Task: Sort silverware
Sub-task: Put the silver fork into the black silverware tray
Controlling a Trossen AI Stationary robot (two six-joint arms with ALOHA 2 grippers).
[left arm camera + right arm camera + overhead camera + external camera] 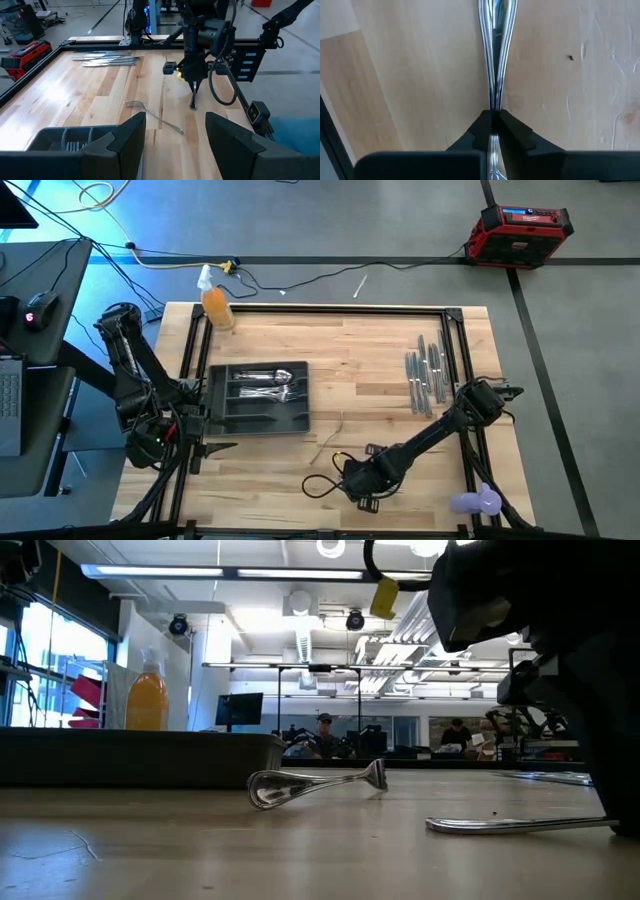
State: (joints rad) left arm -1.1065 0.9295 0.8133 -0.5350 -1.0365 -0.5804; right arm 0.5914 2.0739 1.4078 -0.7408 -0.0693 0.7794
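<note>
In the high view's lower middle, the right gripper [492, 125] is clenched on the handle of a utensil [493, 45] lying flat on the table [380, 360]. Just above it lies a fork [330, 435]. At centre left the tray [225, 415] holds silverware; the left gripper [175, 135], fingers released, hovers beside it. Knives [425, 370] lie at upper right.
</note>
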